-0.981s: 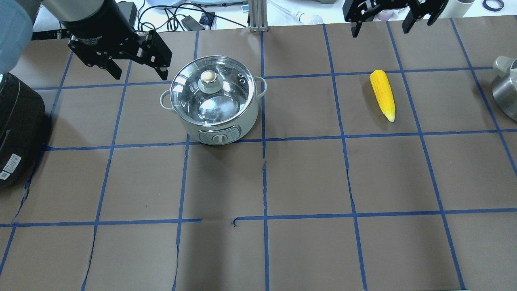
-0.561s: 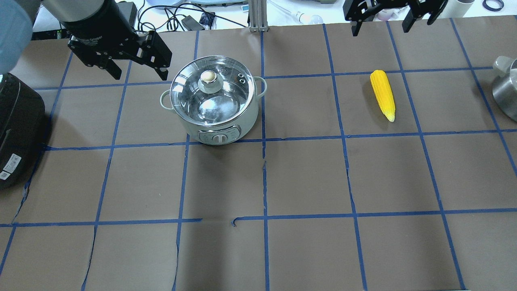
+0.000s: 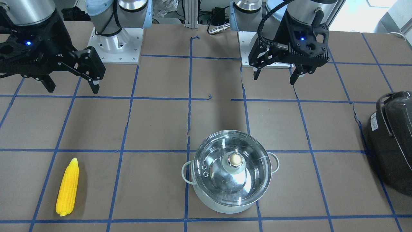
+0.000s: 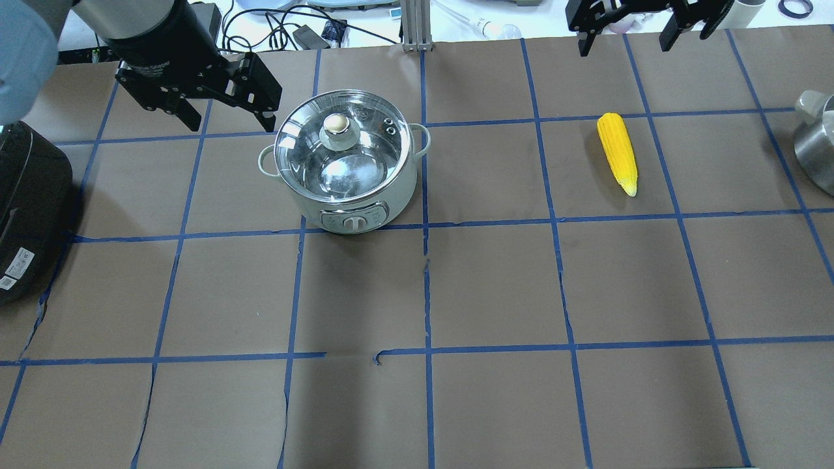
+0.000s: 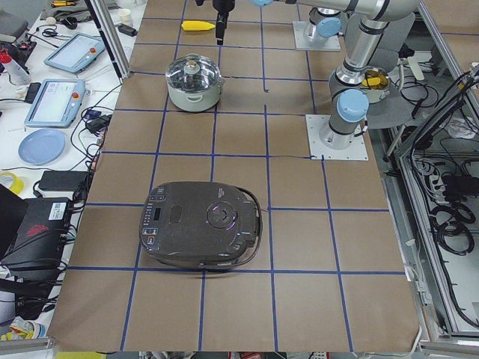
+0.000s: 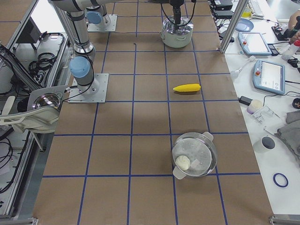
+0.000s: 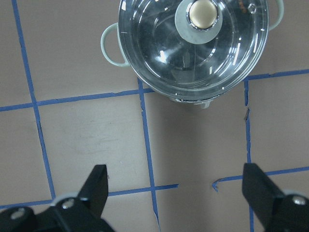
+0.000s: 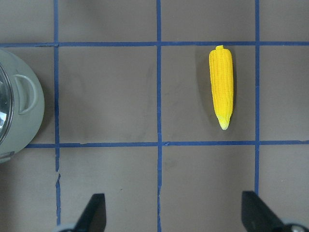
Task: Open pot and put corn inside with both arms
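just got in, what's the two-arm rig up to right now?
Nothing is grasped yet. The left arm hangs above the table near the mint-white steel-lined pot, jaws open and empty. The clear glass lid with its metal knob is on the pot. The right arm hangs with jaws open, clear of the yellow toy corn cob, which lies flat on the brown paper-covered table.

The pot, lid on it, stands on the table straight ahead of my left gripper, in line with the gap between its jaws. Ahead of my right gripper the corn lies nearer the right jaw, tip toward me, with the pot out beyond the left jaw.
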